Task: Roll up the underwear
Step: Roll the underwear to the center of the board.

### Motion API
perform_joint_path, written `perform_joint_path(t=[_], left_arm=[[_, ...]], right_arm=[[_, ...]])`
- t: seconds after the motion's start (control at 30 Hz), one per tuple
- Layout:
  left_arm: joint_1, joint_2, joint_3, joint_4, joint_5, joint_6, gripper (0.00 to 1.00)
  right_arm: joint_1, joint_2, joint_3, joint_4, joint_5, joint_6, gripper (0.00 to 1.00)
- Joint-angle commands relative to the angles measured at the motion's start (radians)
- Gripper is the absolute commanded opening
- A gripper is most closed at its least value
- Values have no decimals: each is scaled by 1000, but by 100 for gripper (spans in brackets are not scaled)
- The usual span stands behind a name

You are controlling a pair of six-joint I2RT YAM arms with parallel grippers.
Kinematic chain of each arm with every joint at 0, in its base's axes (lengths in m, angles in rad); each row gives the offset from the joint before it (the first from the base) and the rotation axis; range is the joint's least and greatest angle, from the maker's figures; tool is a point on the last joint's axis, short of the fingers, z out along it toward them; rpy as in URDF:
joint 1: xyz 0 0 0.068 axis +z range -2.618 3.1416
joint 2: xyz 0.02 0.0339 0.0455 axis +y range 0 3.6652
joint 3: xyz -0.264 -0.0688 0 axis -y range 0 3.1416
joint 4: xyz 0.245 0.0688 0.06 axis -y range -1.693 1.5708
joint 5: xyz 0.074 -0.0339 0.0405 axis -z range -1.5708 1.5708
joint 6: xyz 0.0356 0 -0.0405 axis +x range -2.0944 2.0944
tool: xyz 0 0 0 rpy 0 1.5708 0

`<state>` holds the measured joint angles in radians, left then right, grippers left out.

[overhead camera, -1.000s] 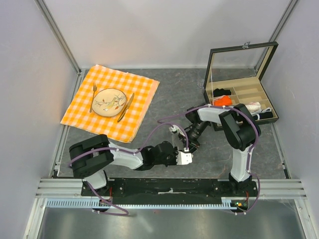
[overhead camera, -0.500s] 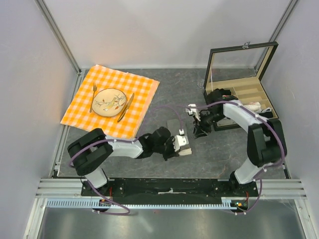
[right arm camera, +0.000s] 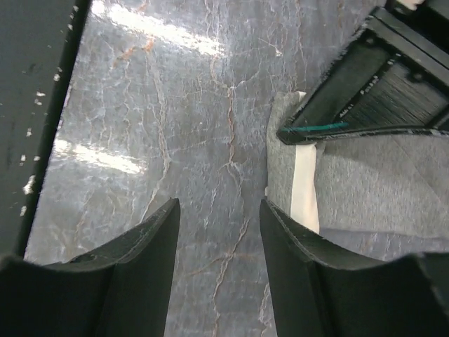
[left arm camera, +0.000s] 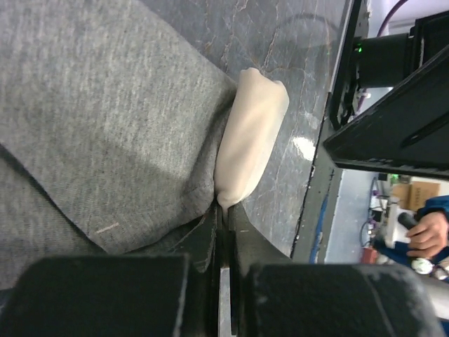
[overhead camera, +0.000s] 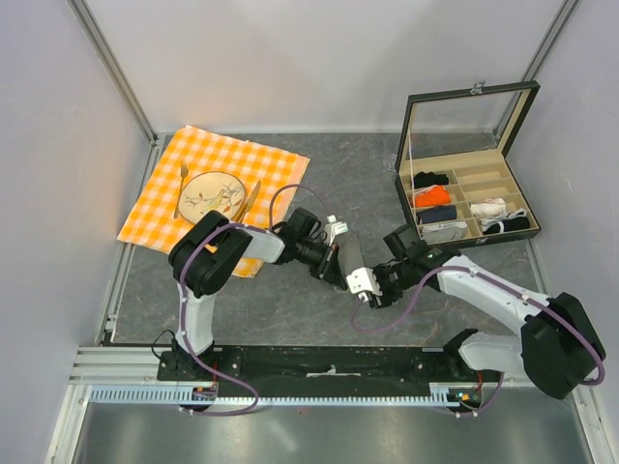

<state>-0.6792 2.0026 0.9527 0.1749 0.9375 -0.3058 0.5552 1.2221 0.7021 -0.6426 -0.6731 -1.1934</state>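
The underwear [left arm camera: 105, 119] is grey cloth with a cream-white strip [left arm camera: 249, 140] along one edge, lying on the dark stone table. My left gripper [left arm camera: 224, 210] is shut on the underwear where the strip meets the grey cloth. In the top view the underwear [overhead camera: 350, 251] is at the table's middle, with the left gripper [overhead camera: 354, 275] at its near end. My right gripper [right arm camera: 219, 207] is open and empty over bare table, just on the near side of the strip [right arm camera: 305, 184]. In the top view the right gripper [overhead camera: 380, 289] is close beside the left one.
An open black box [overhead camera: 474, 242] with small rolled garments in its compartments stands at the right, its glass lid [overhead camera: 464, 121] upright. An orange-and-white checked cloth [overhead camera: 271, 174] with a plate [overhead camera: 190, 189], fork and knife lies at the far left. The left gripper's black body [right arm camera: 372, 91] is near the right gripper.
My left gripper has moved only a little, staying near the table's middle. My right arm has swung back from the box and now points at the underwear beside the left gripper.
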Motion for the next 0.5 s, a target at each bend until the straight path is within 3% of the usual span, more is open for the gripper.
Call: perform_joint_path(t=[0.0,0.27,0.47], left_arm=[[16,74,-11,-120,-63,-99,2],[23,84,21,-117,-71,-124,5],[26,50,18,-75,-68,-151,16]], right_arm=[[81,22,-36,233,170,0,57],[138,129,-72,330,285,-29,55],[149,210,-72,324,335,-14,48]])
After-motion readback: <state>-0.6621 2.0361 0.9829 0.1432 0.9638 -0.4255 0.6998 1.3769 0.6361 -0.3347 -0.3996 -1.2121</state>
